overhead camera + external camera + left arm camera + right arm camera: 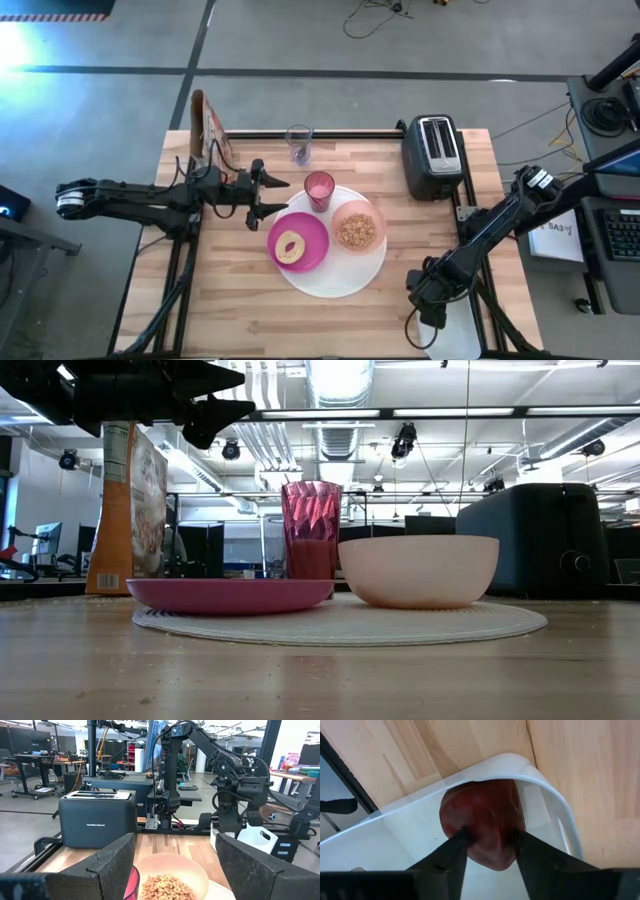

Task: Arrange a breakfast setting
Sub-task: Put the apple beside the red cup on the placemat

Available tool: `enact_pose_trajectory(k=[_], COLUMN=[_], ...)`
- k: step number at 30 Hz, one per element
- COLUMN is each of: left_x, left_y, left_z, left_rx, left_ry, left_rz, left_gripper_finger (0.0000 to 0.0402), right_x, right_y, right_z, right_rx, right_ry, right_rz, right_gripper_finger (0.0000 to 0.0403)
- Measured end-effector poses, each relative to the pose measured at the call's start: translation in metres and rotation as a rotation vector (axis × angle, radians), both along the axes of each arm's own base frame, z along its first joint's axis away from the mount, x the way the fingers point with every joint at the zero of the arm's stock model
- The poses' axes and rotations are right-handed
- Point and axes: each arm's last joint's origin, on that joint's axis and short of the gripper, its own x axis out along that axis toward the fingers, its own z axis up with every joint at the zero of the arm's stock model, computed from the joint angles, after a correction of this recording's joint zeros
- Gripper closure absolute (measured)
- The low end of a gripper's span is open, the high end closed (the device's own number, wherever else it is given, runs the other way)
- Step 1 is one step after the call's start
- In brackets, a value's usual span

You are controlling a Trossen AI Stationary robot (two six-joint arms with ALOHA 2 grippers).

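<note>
A: Describe surface and room.
B: A light butcher-block table (240,300) on a grey concrete floor; a black toaster (432,157) stands upper right of the high view, a cereal box (208,130) upper left. The low view shows a workshop with ceiling strip lights.

A: Setting status?
B: The big round white placemat (330,282) lies at frame centre. On it, the smaller magenta plate (312,232) carries a bagel (291,246), lying flat (hole up, no long axis). The pale pink bowl (358,229) holds cereal. The pink tumbler (319,189) stands upright at the placemat's upper edge; the clear glass (299,143) stands upright above it, apart.

A: End effectors?
B: The left gripper (276,196), left of the tumbler, hangs spread wide, holding nothing. The right gripper (490,845), at lower right of the high view, has its fingers part open over the dark red round fruit (482,822), inside a white bin (560,820).
</note>
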Motion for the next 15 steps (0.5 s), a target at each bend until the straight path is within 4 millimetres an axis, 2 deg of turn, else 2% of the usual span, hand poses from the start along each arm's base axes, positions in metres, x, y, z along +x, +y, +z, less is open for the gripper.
enact_pose_trajectory(k=[8, 15], left_x=[0.000, 0.000], left_y=[0.000, 0.000], left_z=[0.000, 0.002], left_rx=[0.000, 0.004], left_ry=[0.000, -0.025], left_rz=[0.000, 0.000], left_gripper_finger=[0.0141, 0.0141], right_x=[0.001, -0.001], right_y=[0.002, 0.001], right_z=[0.003, 0.015], right_rx=[0.030, 0.091], right_ry=[-0.018, -0.036], right_rz=[0.000, -0.029], right_gripper_finger=[0.0176, 0.0132])
